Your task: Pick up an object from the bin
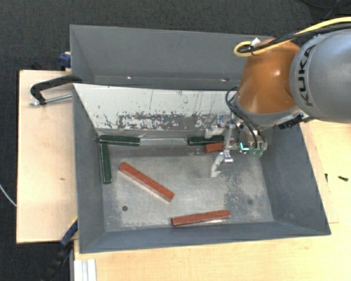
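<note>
Grey metal bin (88, 174) inspected from above. The arm enters from the right, with its orange wrist cover (269, 78) over the bin's far right corner. The gripper (222, 160) hangs inside the bin, right of centre and close to the back wall. Whether the gripper is open or closed cannot be told from this view, and nothing can be confirmed as held. The nearest item is a short red-brown block (213, 147) on the floor at the foot of the back wall, just beside the gripper toward the view's left; contact between the two cannot be determined. Immediately left of that block, also against the back wall, lies a short dark green block (197, 140). Further left along the same wall lies a dark green bar (119, 139), flat and parallel to the wall. A dark green strip (106, 164) runs from near its left end toward the near side, so the two form an L. A long red-brown bar (146, 181) lies diagonally on the floor left of centre, well apart from the gripper. A second red-brown bar (200, 218) lies along the near wall, on the near side of the gripper and apart from it
</note>
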Robot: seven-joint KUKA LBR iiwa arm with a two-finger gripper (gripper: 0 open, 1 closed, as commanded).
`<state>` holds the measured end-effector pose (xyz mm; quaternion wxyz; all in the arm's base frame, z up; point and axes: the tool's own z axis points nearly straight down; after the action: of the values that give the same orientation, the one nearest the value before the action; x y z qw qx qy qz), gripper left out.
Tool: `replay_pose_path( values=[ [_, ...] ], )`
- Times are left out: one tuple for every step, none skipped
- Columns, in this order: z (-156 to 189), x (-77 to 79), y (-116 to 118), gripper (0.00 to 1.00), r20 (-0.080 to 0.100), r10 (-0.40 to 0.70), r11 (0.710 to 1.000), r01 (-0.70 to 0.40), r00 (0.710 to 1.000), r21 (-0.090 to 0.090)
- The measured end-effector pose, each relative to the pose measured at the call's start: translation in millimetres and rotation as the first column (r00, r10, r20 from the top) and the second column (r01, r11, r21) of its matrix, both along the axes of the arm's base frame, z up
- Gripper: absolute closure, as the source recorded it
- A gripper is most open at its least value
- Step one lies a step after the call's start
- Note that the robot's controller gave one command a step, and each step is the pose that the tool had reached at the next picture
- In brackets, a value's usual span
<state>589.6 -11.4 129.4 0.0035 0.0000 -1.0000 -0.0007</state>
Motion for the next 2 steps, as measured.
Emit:
replay_pose_path(
  values=[
    [4.3, 2.1, -0.1, 0.0, 0.008, 0.0, 1.0, 0.0, 1.0, 0.0],
    [-40.0, 8.8, -16.5, 0.0, 0.013, 0.009, 1.0, -0.009, 1.0, 0.0]
  ],
)
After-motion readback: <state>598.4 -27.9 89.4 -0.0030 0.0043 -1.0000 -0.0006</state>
